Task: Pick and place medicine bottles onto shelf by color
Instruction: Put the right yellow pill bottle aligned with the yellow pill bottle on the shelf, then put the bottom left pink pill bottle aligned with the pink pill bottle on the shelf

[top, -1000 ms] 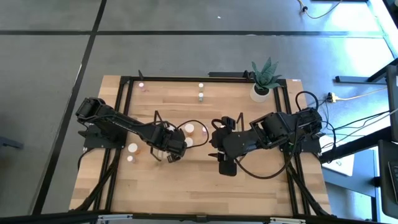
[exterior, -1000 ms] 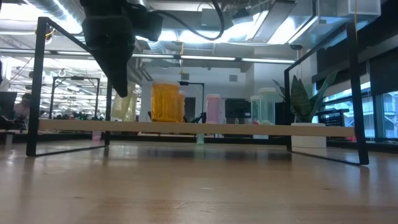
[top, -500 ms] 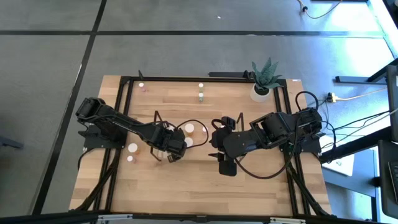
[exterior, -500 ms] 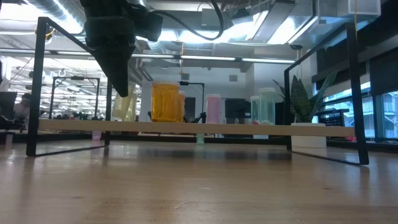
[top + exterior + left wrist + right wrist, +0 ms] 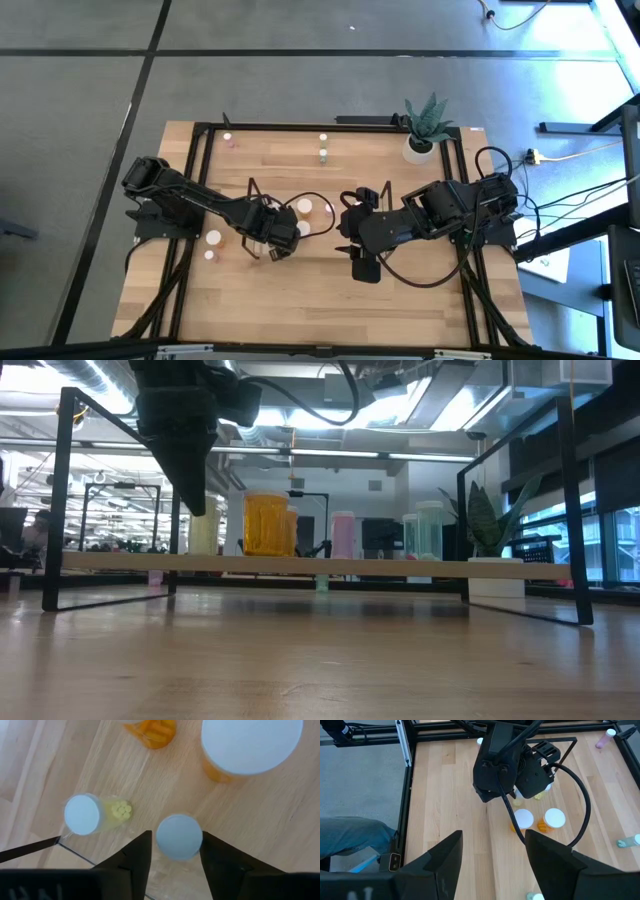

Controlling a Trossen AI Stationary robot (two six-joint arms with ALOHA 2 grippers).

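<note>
1. The small yellow bottle (image 5: 179, 836) with the white cap stands right between my left fingers. In the low view it stands straight up on the shelf (image 5: 400, 567), just under my left gripper (image 5: 190, 500).
2. My left gripper (image 5: 175, 834) is let go. One finger (image 5: 140, 855) is on each side of the cap, and I can see a thin gap. I think the bottle stands by itself now, so I do not need to squeeze it.
3. Just beside my left jaws, on the outer side of one finger, is another little bottle (image 5: 82, 814) with yellow pills in it. I think I put my bottle here because the two are the same color.
4. Past my fingertips is the big orange bottle (image 5: 250, 745). It is a bit farther off. A small orange bottle (image 5: 150, 730) is near it. The orange ones sit in their own bunch, apart from the yellow ones.
5. I point straight down at the cap, so I can lift straight up and not bump anything. I should go slowly, because a tall thin bottle could tip over.
6. My right gripper (image 5: 493, 834) waits off to the side, above the table (image 5: 300, 300). Its fingers are spread apart and hold nothing. It looks at my left arm from there and stays out of the way.
7. A few bottles (image 5: 213, 238) are out on the table, well apart from both my jaws. I think they need sorting next.
</note>
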